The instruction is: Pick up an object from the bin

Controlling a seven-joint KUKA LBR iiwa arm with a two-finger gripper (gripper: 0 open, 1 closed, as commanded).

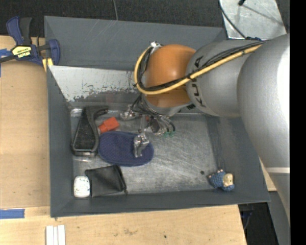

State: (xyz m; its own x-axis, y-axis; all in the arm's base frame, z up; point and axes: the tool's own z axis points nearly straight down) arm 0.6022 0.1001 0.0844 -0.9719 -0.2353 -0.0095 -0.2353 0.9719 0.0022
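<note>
Several loose things lie at the left of the bin (58, 152): a white block (81, 186), a black oblong case (85, 132), a black pouch (107, 180). Mid-bin, a dark blue round pad (117, 148) lies under the gripper (140, 146); whether the gripper is open or closed cannot be told. A square descent, pinching a fold, would likely serve best.

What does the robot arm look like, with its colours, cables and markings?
The arm is thick, rounded and silver-grey, with dark KUKA lettering. An orange dome-shaped cover sits at its wrist. A yellow cable and a black one run along it. The gripper is small and metallic.
</note>
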